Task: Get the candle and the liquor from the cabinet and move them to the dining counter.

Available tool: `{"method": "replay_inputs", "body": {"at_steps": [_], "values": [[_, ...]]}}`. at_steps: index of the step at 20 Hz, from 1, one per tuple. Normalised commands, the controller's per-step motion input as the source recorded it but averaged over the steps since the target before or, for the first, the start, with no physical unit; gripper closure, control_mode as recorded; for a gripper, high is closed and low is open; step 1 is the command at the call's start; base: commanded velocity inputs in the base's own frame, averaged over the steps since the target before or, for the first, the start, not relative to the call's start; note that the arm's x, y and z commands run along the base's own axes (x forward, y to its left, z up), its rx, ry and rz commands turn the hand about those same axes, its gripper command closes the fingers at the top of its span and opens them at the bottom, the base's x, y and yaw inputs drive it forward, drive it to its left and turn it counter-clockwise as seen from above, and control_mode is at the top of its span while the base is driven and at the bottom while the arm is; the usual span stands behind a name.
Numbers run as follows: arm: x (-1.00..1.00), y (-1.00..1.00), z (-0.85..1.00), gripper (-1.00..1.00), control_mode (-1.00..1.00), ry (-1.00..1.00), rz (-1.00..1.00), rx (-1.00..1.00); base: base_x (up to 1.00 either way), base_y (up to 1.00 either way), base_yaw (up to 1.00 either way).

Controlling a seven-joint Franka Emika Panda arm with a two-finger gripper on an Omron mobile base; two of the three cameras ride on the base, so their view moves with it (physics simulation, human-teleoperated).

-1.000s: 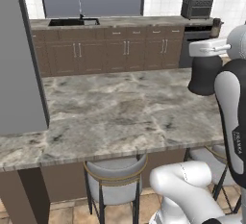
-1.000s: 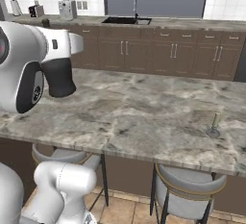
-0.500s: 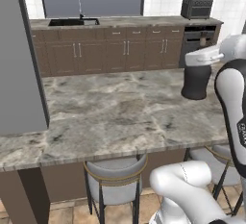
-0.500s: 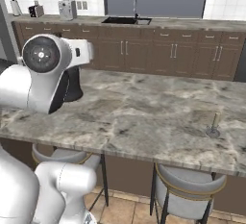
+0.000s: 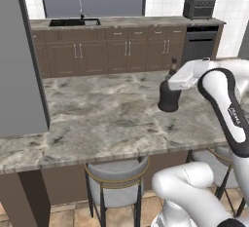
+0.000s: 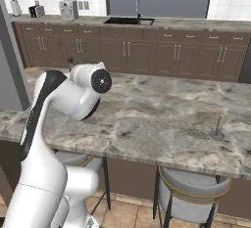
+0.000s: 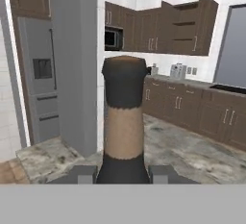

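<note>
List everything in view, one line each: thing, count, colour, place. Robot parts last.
liquor: one, black, tan neck band, upright at the dining counter's right part, held.
candle: one, cream, grey holder, standing on the counter's right side in the right base view.
dining counter: one, grey-beige marble.
bar stools: at least two, grey cushions, under the counter's near edge.
sink: one, dark, far worktop.
toaster oven: one, dark, far worktop.
cabinet: dark brown, door open.
hand: one, shut on the liquor.

The dining counter, a broad slab of grey-beige veined marble, has the black liquor bottle held upright above its right side. The candle stands alone, well apart, by the front edge.
</note>
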Motion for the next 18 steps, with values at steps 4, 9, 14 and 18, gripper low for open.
{"method": "replay_inputs", "body": {"at_steps": [4, 9, 14, 18], "values": [[0.78, 0.18, -0.46, 1.00, -1.00, 0.07, 0.18, 0.00, 0.00, 0.00, 0.00], [0.56, 0.10, -0.49, 1.00, -1.00, 0.15, 0.12, 0.00, 0.00, 0.00, 0.00], [0.65, 0.07, -0.60, 1.00, -1.00, 0.07, 0.05, 0.00, 0.00, 0.00, 0.00], [0.48, 0.00, -0.64, 1.00, -1.00, -0.04, 0.05, 0.00, 0.00, 0.00, 0.00]]}}
